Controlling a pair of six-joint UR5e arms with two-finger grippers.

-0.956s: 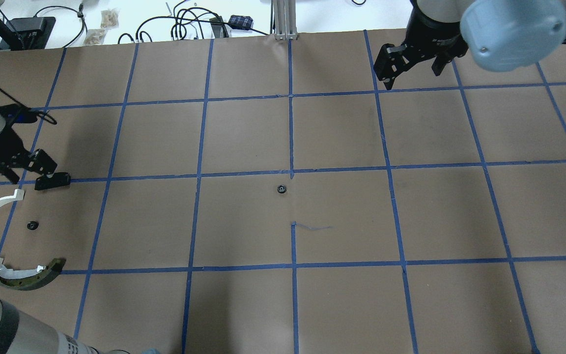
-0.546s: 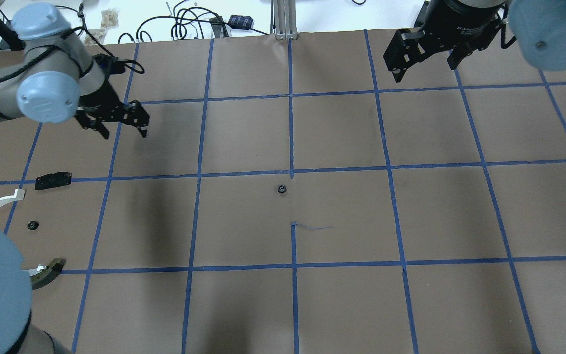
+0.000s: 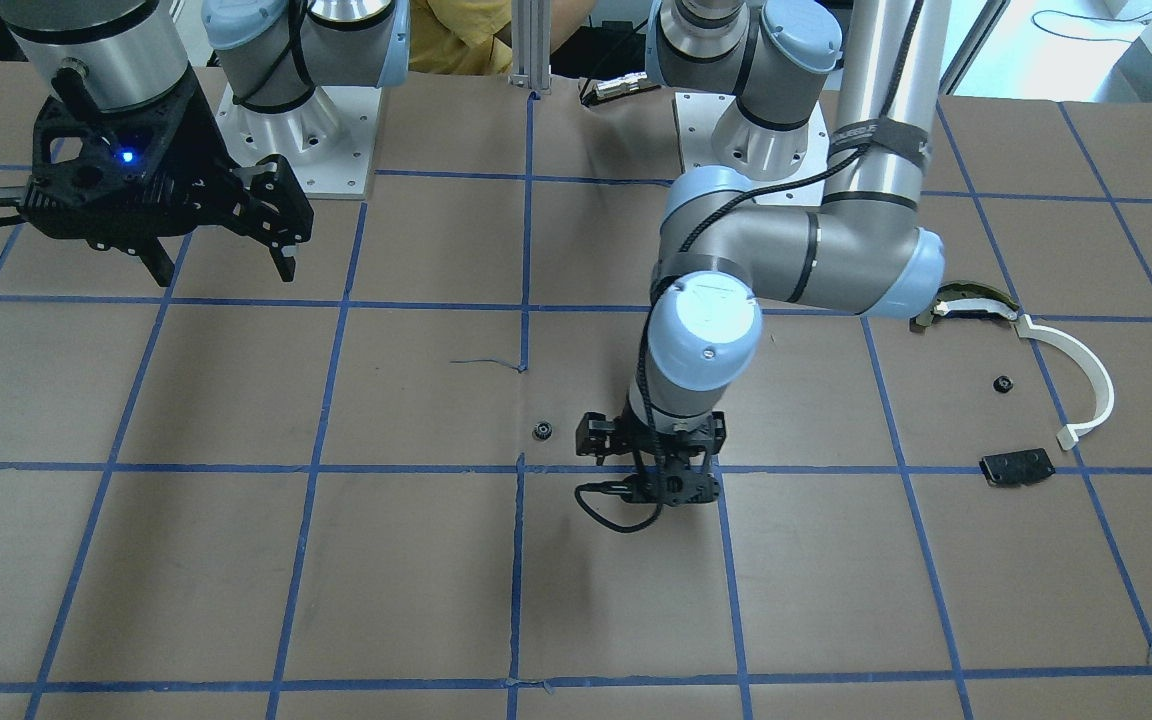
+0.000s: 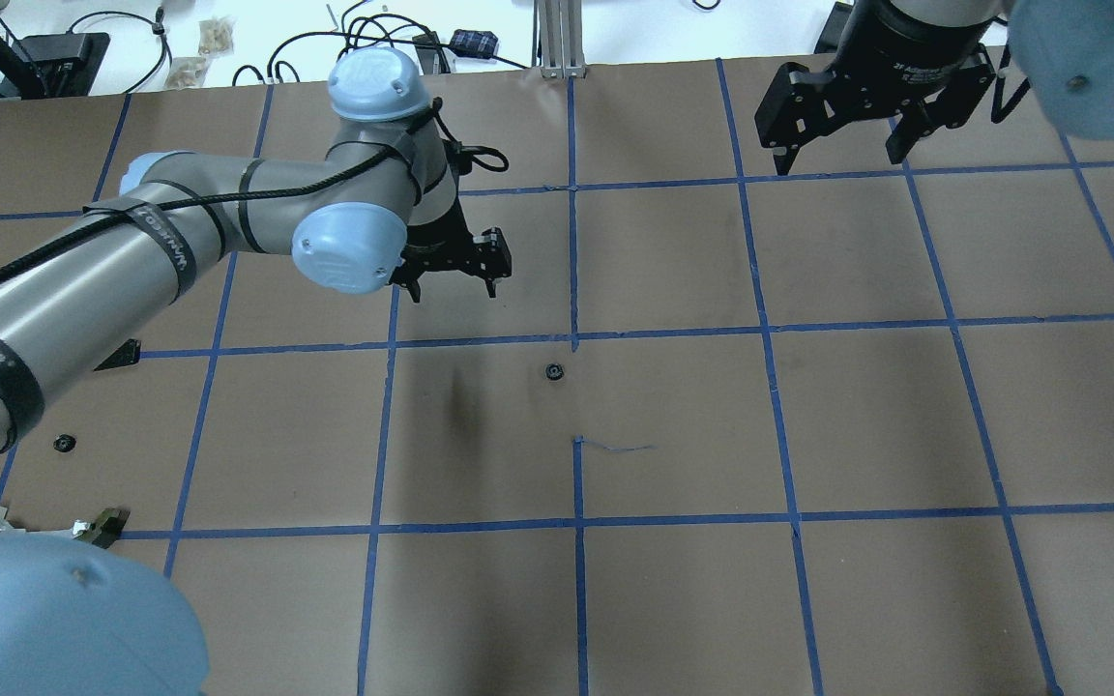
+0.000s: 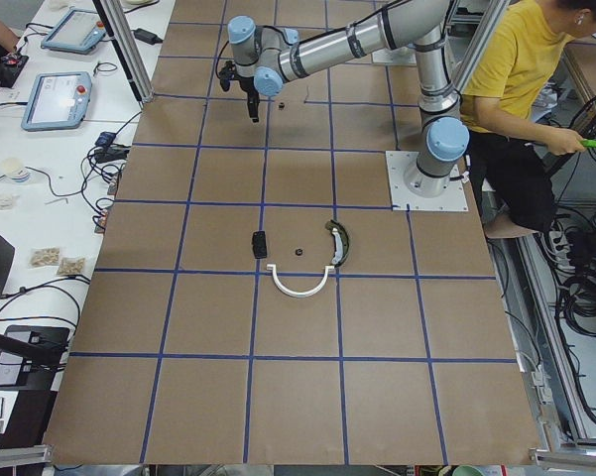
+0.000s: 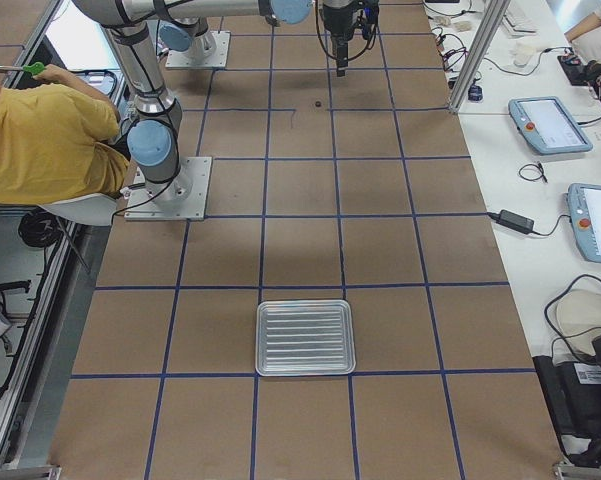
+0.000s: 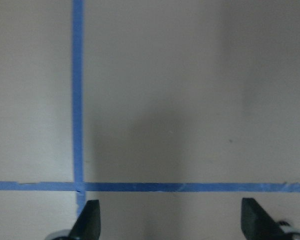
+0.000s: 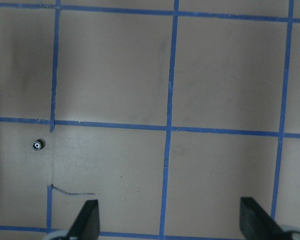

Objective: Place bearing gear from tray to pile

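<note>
A small black bearing gear (image 4: 553,371) lies alone on the brown paper near the table's middle; it also shows in the front view (image 3: 540,431) and the right wrist view (image 8: 37,145). My left gripper (image 4: 452,286) is open and empty, hovering beyond and to the left of it; its wrist view shows paper, tape and part of the gear. The pile is at the far left: white arc (image 3: 1086,380), olive-edged curved piece (image 3: 971,300), black plate (image 3: 1016,466) and another small gear (image 3: 1003,382). My right gripper (image 4: 837,155) is open and empty, high at the back right.
A ribbed metal tray (image 6: 305,337) sits at the table's right end and looks empty. My left arm (image 4: 131,251) hides most of the pile in the overhead view. Cables and boxes lie beyond the far edge. A person in yellow (image 5: 521,69) sits behind the robot.
My left arm has swung from beside the pile at the far left to the centre, its gripper now just beyond the gear. The right gripper has shifted only slightly.
</note>
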